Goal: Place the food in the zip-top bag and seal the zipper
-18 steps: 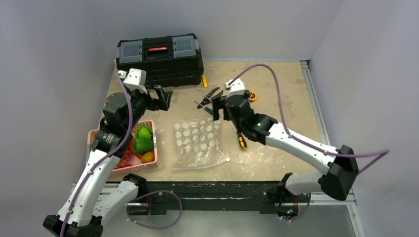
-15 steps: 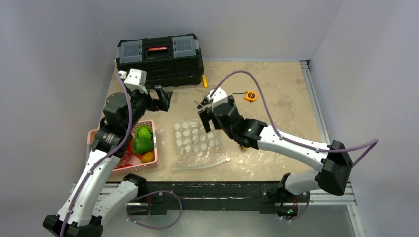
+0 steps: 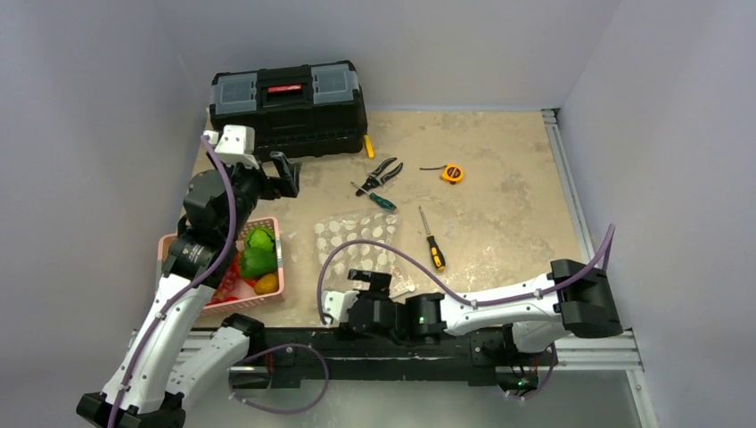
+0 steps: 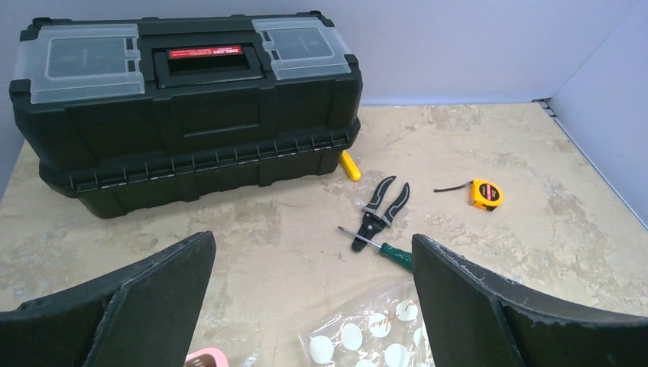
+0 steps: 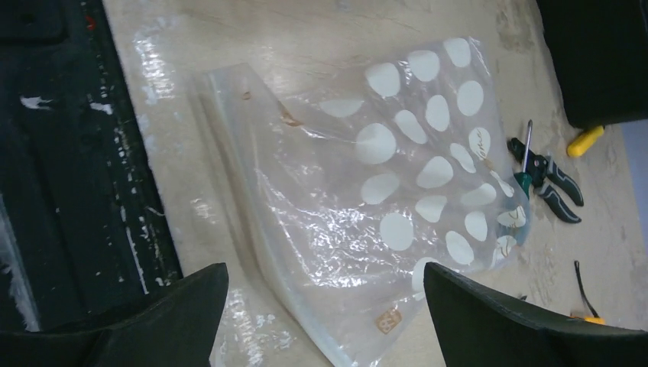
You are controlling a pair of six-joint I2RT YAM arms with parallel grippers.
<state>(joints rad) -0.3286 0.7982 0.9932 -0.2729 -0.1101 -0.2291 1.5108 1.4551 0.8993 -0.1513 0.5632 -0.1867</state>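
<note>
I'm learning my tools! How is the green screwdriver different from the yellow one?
The green screwdriver has a green handle; the yellow screwdriver has a yellow-and-black one. The green one lies slanted, its tip at the pliers; the yellow one lies alone, nearly straight front to back. The green one's handle reaches a corner of the dotted bag; the yellow one lies apart from the bag. Both lie flat on the table.
</note>
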